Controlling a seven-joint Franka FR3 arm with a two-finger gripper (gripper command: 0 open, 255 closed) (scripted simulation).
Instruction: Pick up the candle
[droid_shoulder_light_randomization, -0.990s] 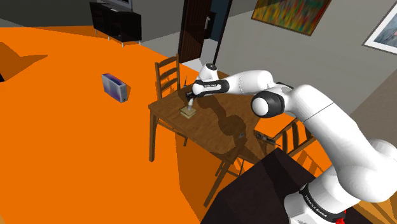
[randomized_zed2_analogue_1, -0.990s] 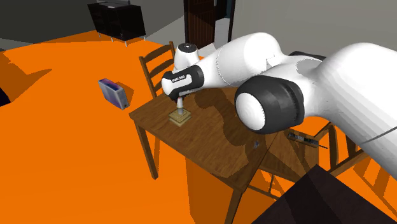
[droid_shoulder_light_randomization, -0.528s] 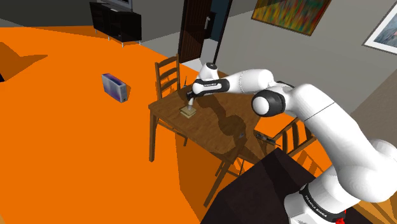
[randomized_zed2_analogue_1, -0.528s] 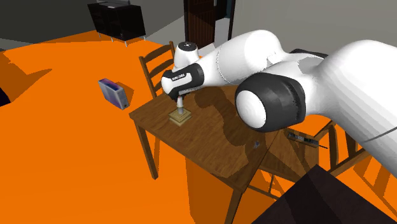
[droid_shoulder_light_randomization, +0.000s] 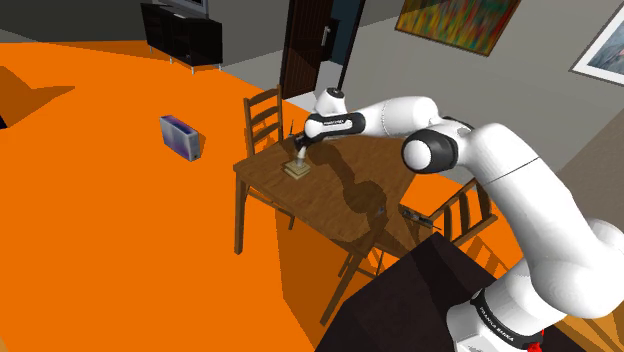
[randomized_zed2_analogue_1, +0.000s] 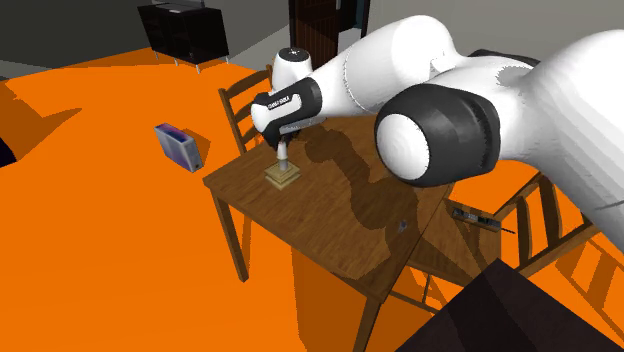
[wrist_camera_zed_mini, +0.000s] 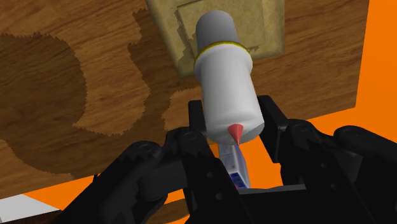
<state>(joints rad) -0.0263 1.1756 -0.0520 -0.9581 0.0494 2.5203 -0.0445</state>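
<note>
Over the wooden table (droid_shoulder_light_randomization: 330, 205), black hand (wrist_camera_zed_mini: 233, 118) tight around the white candle (wrist_camera_zed_mini: 224, 70), tan base (wrist_camera_zed_mini: 267, 25) beneath.

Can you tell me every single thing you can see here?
candle: one, white with red tip, in the gripper
base: one, tan, under the candle
table: one, brown wood, on orange floor
chairs: at least two, wooden, at the table
box: one, blue-purple, on the floor
cabinet: one, black, far back
paintings: two, framed, on the wall
gripper: one, black, shut on the candle
arm: one, white, over the table
stand: one, black, beside the table
</note>
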